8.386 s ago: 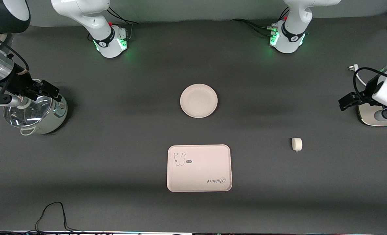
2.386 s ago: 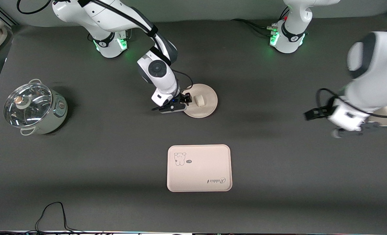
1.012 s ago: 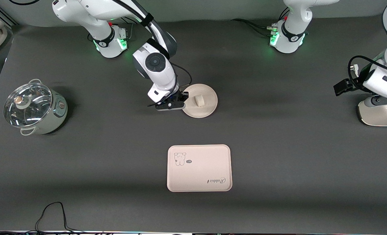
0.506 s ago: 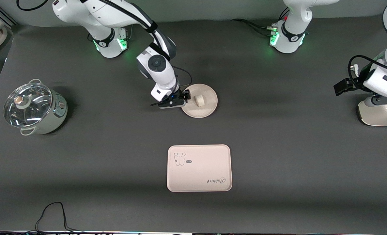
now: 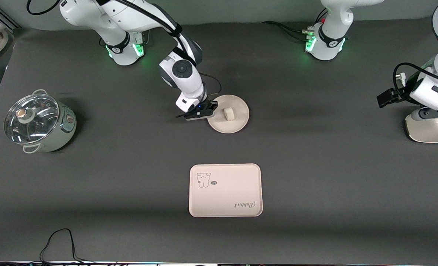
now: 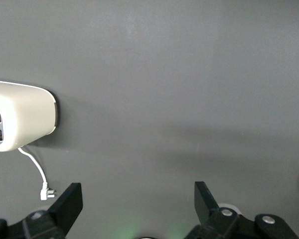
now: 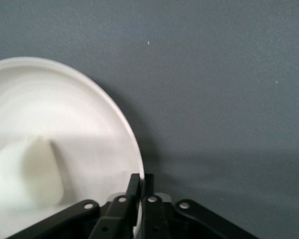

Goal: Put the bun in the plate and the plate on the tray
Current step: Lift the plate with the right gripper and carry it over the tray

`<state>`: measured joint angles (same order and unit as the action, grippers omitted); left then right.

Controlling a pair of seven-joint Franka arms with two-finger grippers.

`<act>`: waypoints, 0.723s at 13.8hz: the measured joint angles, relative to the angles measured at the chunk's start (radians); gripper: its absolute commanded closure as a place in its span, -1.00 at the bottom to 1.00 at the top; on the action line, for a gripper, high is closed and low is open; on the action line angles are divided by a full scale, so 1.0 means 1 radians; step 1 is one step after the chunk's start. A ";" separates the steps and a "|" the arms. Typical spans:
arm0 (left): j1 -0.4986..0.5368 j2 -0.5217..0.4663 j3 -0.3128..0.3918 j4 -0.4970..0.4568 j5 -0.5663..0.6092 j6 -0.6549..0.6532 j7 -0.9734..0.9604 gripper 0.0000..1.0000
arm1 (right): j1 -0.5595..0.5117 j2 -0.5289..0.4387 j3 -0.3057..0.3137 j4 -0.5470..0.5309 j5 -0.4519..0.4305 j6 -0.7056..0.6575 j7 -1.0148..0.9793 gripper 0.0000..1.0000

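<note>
Now the bun (image 5: 229,113) sits inside the round plate (image 5: 237,123), roughly at its middle, and the plate rests on the dark table (image 5: 315,184). The right tool (image 5: 208,112) is at the plate's rim on the side toward the right arm's end of the table; in the right wrist view its two fingers (image 7: 134,191) are pressed together on the plate's (image 7: 79,124) thin edge, one inside the rim and one outside it, with the bun (image 7: 26,172) lying just beside them on the plate's surface.

Relative to the plate, the tray (image 5: 225,190) lies nearer to the front camera and well apart from it, flat on the table, with its cartoon animal drawing (image 5: 203,179) and "Rabbit" script (image 5: 245,204) facing up. Nothing lies on the tray.

Well apart from the plate, toward the right arm's end of the table, stands a small cooking pot with a glass lid (image 5: 38,123).

The left arm waits, its left tool (image 5: 384,99) up over the table toward the left arm's end, well apart from the plate and beside a white toaster (image 5: 429,131). In the left wrist view its fingers (image 6: 70,204) are spread wide with nothing between them, and the toaster (image 6: 20,122) shows with its cord and plug (image 6: 45,190).
</note>
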<state>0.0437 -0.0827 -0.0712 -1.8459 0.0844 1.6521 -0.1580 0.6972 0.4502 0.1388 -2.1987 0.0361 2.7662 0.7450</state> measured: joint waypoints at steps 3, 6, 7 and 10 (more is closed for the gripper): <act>-0.001 0.000 -0.002 0.000 0.000 -0.009 0.000 -1.00 | 0.000 -0.001 0.000 0.001 0.000 0.001 0.000 1.00; -0.001 -0.001 -0.002 0.000 0.000 -0.011 0.000 -1.00 | -0.006 -0.010 -0.002 0.017 0.000 -0.007 0.000 1.00; -0.001 -0.002 -0.002 0.000 0.000 -0.011 0.000 -1.00 | -0.014 -0.023 -0.005 0.036 0.001 -0.043 0.001 1.00; -0.004 -0.005 -0.006 0.009 0.000 -0.013 0.000 -1.00 | -0.045 -0.079 -0.008 0.129 0.078 -0.190 0.001 1.00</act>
<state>0.0396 -0.0874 -0.0772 -1.8371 0.0840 1.6393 -0.1578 0.6518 0.3710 0.1308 -2.0700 0.1143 2.5766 0.7462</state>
